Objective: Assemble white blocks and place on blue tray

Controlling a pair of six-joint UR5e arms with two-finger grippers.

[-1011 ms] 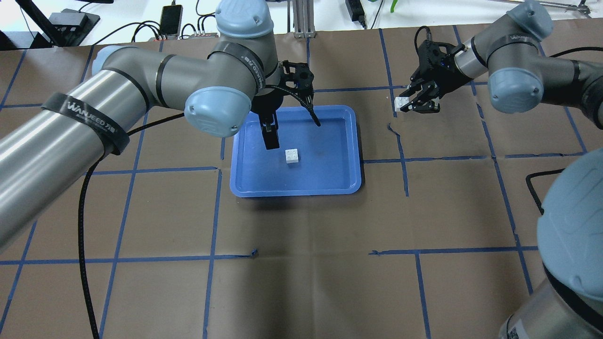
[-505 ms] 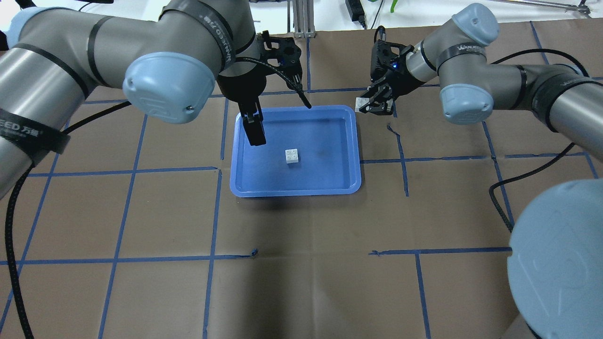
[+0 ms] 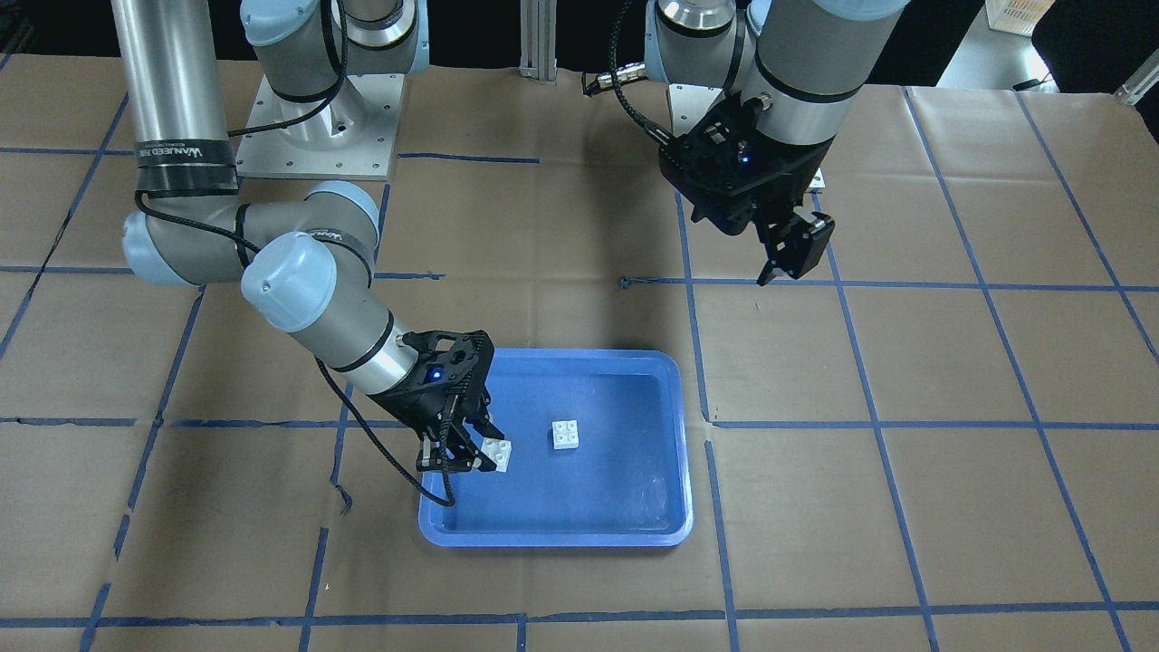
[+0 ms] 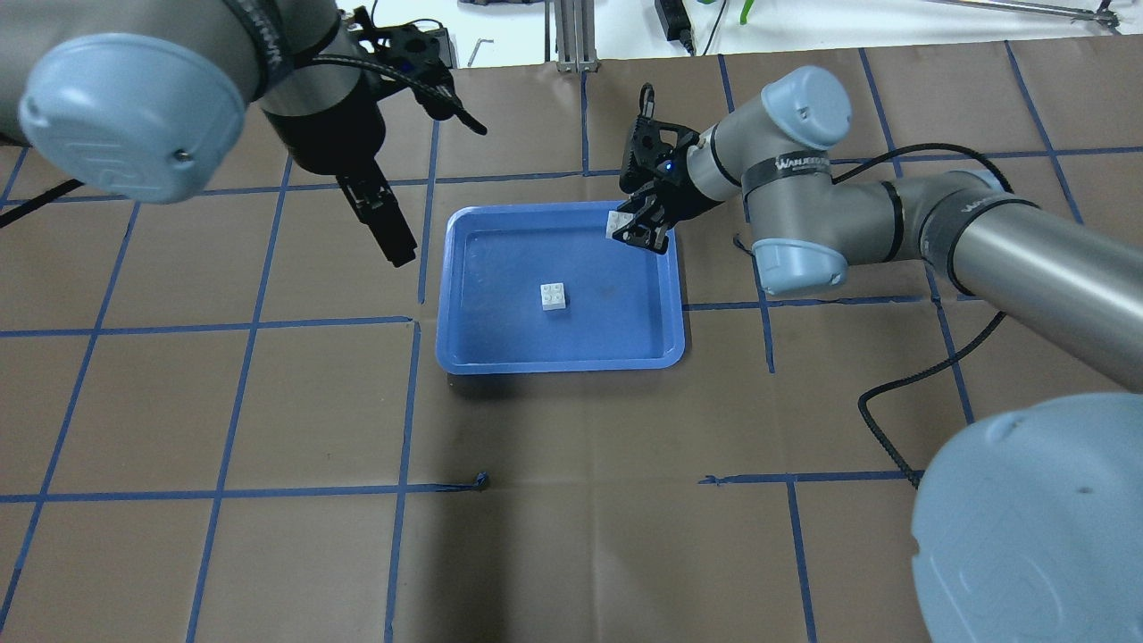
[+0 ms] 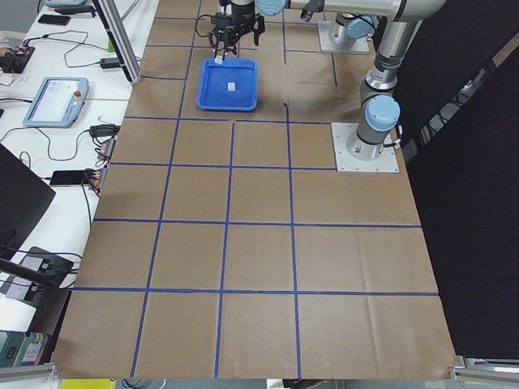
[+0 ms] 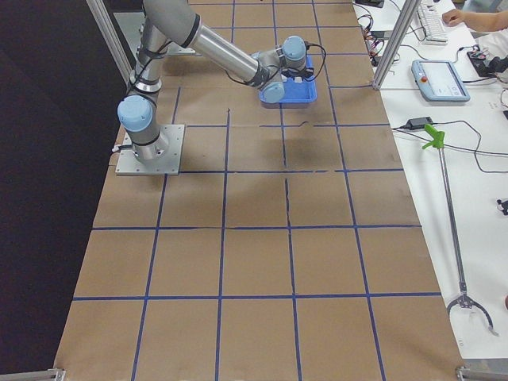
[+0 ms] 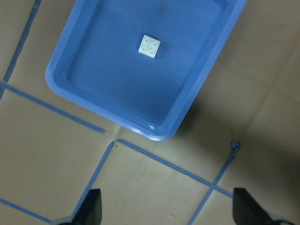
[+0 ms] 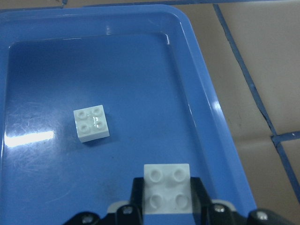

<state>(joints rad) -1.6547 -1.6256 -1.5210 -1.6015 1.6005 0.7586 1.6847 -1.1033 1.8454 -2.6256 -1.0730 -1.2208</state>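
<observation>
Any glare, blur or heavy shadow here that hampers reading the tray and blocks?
Right wrist-mounted view: white glare patch on the blue tray floor beside the loose white block; the held block is sharp. Left wrist-mounted view: the left gripper's fingers dark and blurred at the bottom edge. Overhead view: no heavy shadow on the tray or loose block. Side views: blocks tiny.

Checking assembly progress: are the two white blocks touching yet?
Apart. The right wrist view shows bare floor of the tray between the held block and the lying block.
</observation>
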